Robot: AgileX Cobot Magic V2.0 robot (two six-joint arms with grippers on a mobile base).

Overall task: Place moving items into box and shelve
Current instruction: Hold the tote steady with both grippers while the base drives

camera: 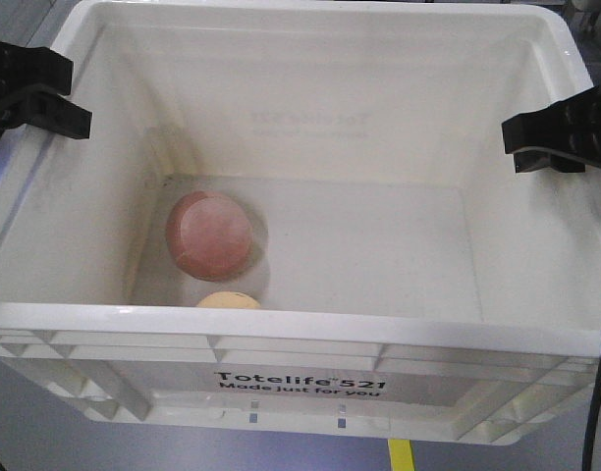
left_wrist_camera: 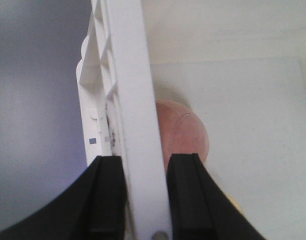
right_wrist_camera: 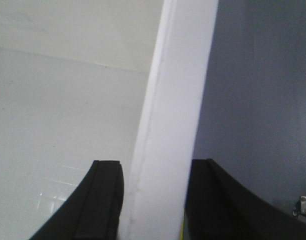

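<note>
While left pincer (left_wrist_camera: pixel 145 167) and right pincer (right_wrist_camera: pixel 155 170) clamp white box (camera: pixel 300 332) rims, reddish ball (camera: pixel 209 235), yellow object (camera: pixel 228 300) inside.

From the near side I look down into the box (camera: pixel 300 329); wrist views hug its left and right rims.

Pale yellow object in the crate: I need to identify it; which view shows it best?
The exterior front-facing view: the pale yellow object peeks over the near rim of the white crate, beside the reddish-pink ball. The left wrist view catches only a blurred sliver; the right wrist view shows none.
</note>
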